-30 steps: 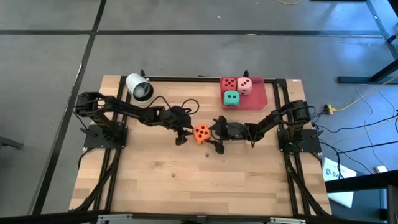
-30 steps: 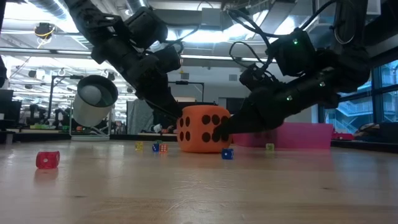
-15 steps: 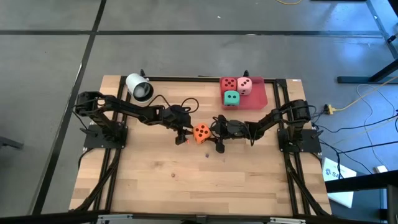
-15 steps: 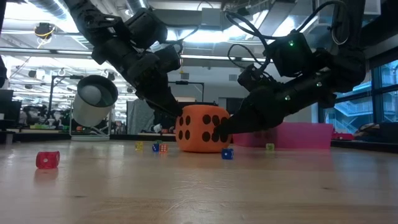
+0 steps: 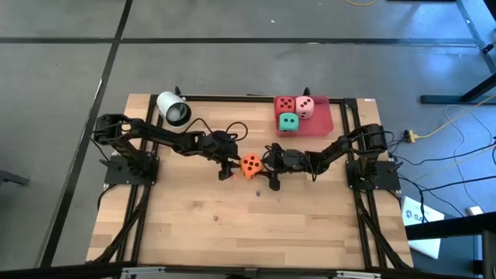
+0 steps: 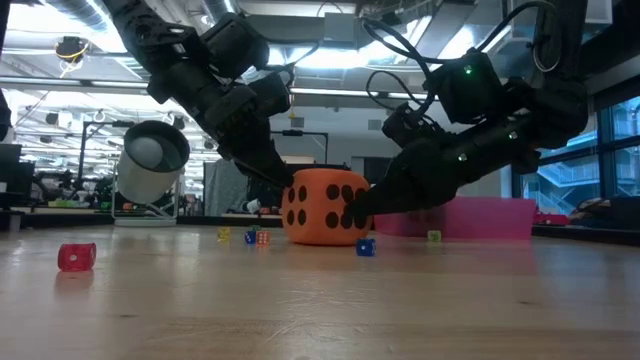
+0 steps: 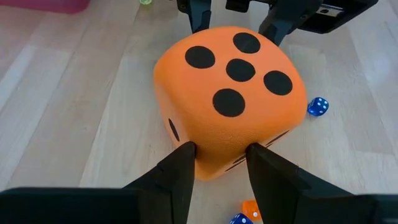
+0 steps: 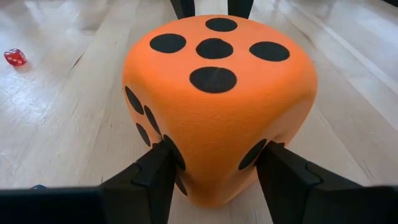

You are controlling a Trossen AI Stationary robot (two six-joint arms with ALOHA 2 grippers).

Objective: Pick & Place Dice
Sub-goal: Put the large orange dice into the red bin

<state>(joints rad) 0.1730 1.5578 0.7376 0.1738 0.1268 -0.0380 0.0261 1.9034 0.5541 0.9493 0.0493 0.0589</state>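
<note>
Orange die looked soft, light; right gripper clamped its lower corner, left gripper pinched opp corner — grip low, gently

An orange die with black pips, five showing on its top face, sits on the pale, light-brown wood-grain table. Dark, near-black fingers flank it. On a flat pinkish-red tray lie a red die with dark pips, a pale pink die with dark pips and a mint-green die with dark pips. A white cylinder shows a dark opening. Tiny dice dot the wood: red, blue with white pips, yellow-green.
</note>
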